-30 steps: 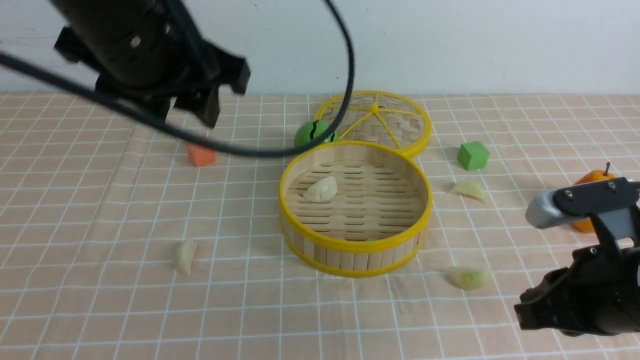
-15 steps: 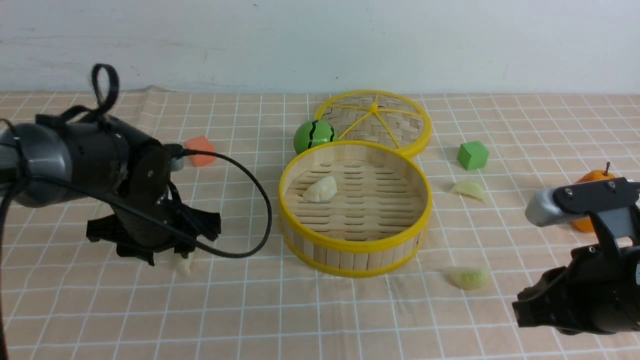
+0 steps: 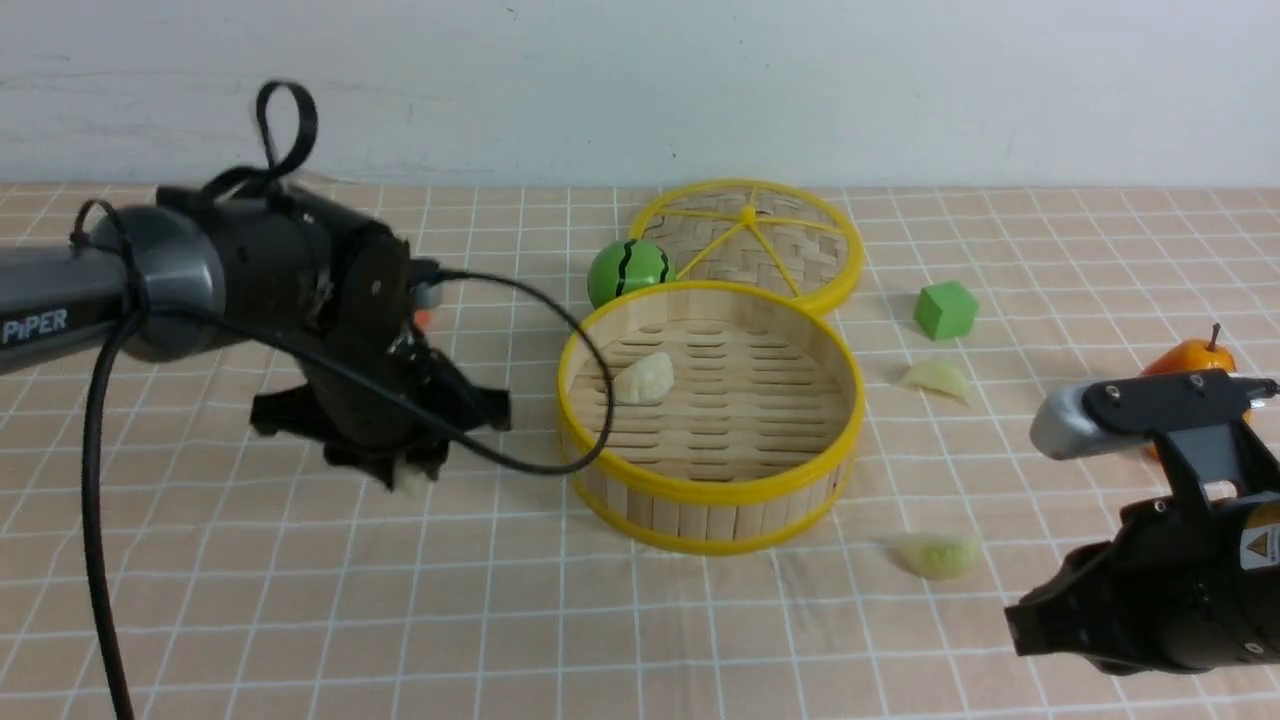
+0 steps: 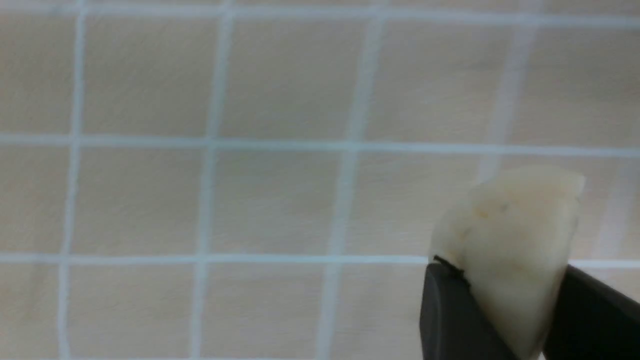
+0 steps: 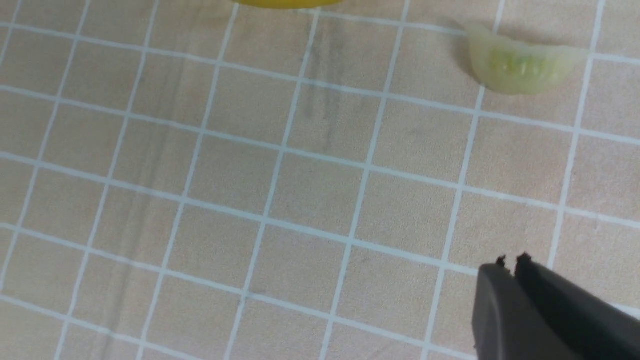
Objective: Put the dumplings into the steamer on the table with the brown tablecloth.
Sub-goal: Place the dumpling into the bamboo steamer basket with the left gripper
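Brown gridded cloth (image 3: 560,640) underlay the steamer (image 3: 715,490) in the front view. Left wrist view: the left gripper (image 4: 492,305) clamped a white dumpling (image 4: 520,220), probably light, best pinched mid-body. Right wrist view: the right gripper's (image 5: 515,265) tips nearly met, apart from a green dumpling (image 5: 520,65) on the cloth.

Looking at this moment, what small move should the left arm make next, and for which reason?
Probably, the left end effector should carry its white dumpling toward the robot's right, over the steamer. The dumpling sits between its fingers, seemingly off the cloth, and the basket already holds another white dumpling, with bare slats beside it.
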{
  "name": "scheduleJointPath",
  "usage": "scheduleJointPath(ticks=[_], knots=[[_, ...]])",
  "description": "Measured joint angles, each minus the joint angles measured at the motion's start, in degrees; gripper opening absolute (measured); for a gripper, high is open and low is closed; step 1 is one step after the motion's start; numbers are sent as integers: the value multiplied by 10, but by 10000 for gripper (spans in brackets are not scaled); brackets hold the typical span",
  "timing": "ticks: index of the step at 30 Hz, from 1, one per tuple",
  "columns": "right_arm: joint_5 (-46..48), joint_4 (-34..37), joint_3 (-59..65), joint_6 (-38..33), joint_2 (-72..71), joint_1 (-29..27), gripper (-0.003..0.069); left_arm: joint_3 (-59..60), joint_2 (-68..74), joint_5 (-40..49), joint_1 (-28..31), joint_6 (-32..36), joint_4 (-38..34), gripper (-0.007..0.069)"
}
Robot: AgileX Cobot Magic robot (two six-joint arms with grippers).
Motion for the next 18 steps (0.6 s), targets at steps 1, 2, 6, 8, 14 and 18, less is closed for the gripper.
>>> scheduleJointPath(ticks=[1,2,6,8,14,18], knots=[[-1,1,0,0,0,0,42,-26,-21,-9,-24,20,-20,217],[-1,1,0,0,0,0,42,-38,-27,-18,-39,26,-27,217],[-3,1,0,0,0,0,43,-66,-31,-105,-108,46,-39,217],[-3,1,0,0,0,0,46,-66,-14,-131,-121,41,-33,217],[-3,2,0,0,0,0,54,-66,68,-146,-123,38,12,225],[-3,2,0,0,0,0,57,-67,82,-140,-124,38,20,318]])
